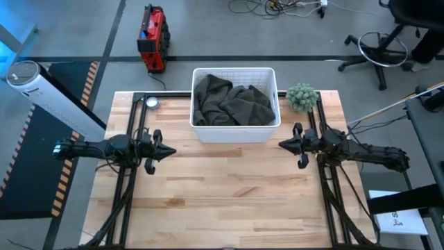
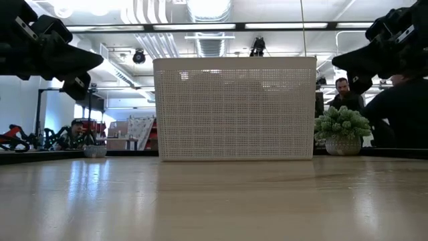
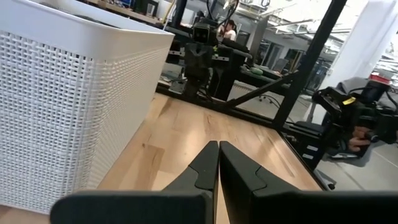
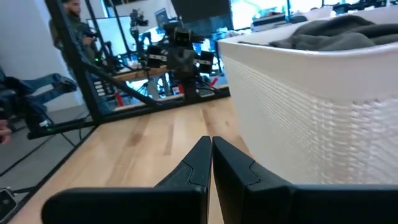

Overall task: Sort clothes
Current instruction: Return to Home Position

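Note:
An olive-grey garment [image 1: 233, 103] lies bunched inside the white lattice basket [image 1: 236, 130] at the table's far middle; its top shows over the rim in the right wrist view [image 4: 336, 31]. The other clothes are hidden or out of view. My left gripper [image 1: 173, 151] is shut and empty, above the table left of the basket [image 3: 62, 106]. My right gripper [image 1: 280, 145] is shut and empty, above the table right of the basket [image 4: 311, 118]. The two grippers point at each other.
A small green potted plant [image 1: 302, 96] stands at the basket's right, near the far edge. A small round object [image 1: 151, 103] sits at the far left corner. Bare wood [image 1: 229, 194] lies in front of the basket. People show in the room behind [image 2: 344, 90].

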